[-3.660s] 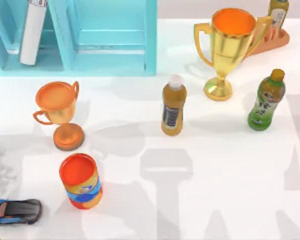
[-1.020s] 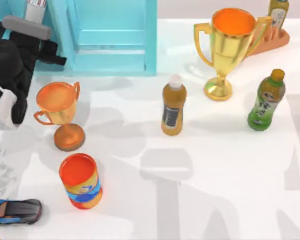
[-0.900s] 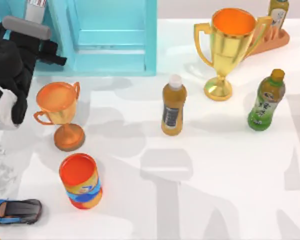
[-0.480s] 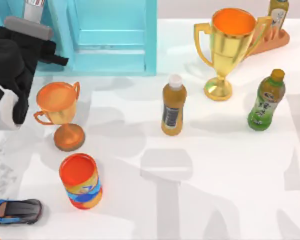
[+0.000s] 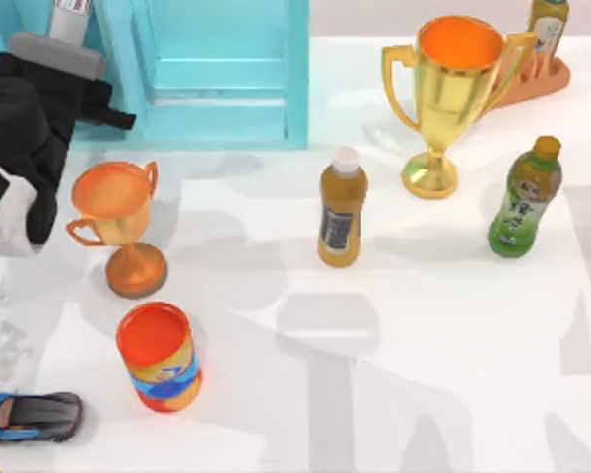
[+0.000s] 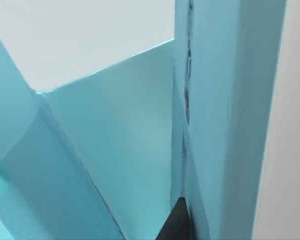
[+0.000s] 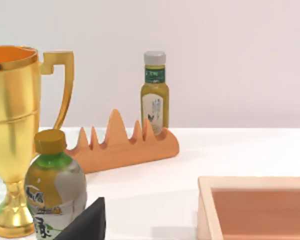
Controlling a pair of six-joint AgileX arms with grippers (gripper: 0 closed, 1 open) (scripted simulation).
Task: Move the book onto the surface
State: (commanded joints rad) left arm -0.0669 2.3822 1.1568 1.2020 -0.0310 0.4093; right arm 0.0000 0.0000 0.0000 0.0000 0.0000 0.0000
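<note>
tabletop (image 5: 453,335): white, faint grey shapes
shelf unit (image 5: 222,74): turquoise, far-left corner
book (image 5: 69,18): upright in shelf unit
left gripper (image 5: 103,108): at shelf front, grip can't tell

The desk (image 5: 443,325) lies open across its middle and right front. At left, a small orange cup (image 5: 115,222), a can (image 5: 159,357) and a toy car (image 5: 30,416) crowd the shelf (image 5: 222,89) front.

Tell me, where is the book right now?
In the top view, the book stands edge-on in the turquoise shelf unit at the far left, just above the left gripper.
</note>
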